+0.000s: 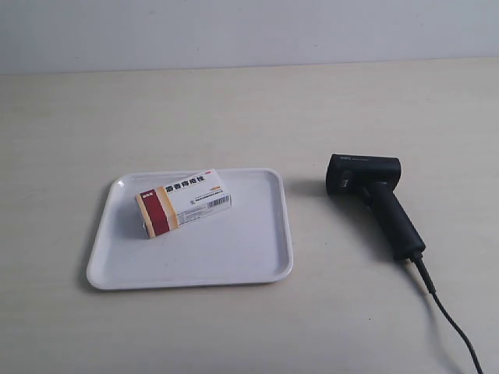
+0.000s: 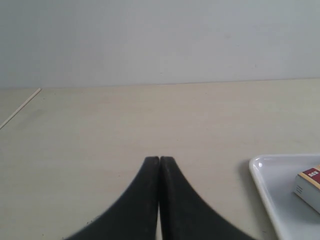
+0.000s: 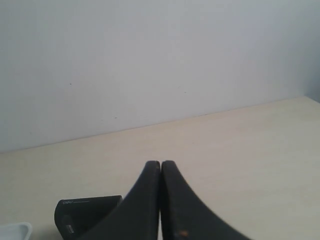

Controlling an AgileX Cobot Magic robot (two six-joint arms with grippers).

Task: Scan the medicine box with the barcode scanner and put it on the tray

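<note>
The medicine box [image 1: 184, 202], white with a dark red and orange band and a barcode, lies flat inside the white tray [image 1: 234, 261]. To the right of the tray the black barcode scanner [image 1: 376, 199] lies on the table, its cable [image 1: 448, 315] running toward the front edge. No arm shows in the exterior view. My left gripper [image 2: 159, 159] is shut and empty over bare table, with the tray's corner [image 2: 265, 185] and the box's end [image 2: 310, 187] beside it. My right gripper [image 3: 160, 163] is shut and empty, the scanner's head [image 3: 82, 212] partly hidden behind it.
The pale wooden table [image 1: 249, 109] stretches back to a light wall [image 1: 249, 31]. A thin table seam or edge [image 2: 20, 107] shows in the left wrist view.
</note>
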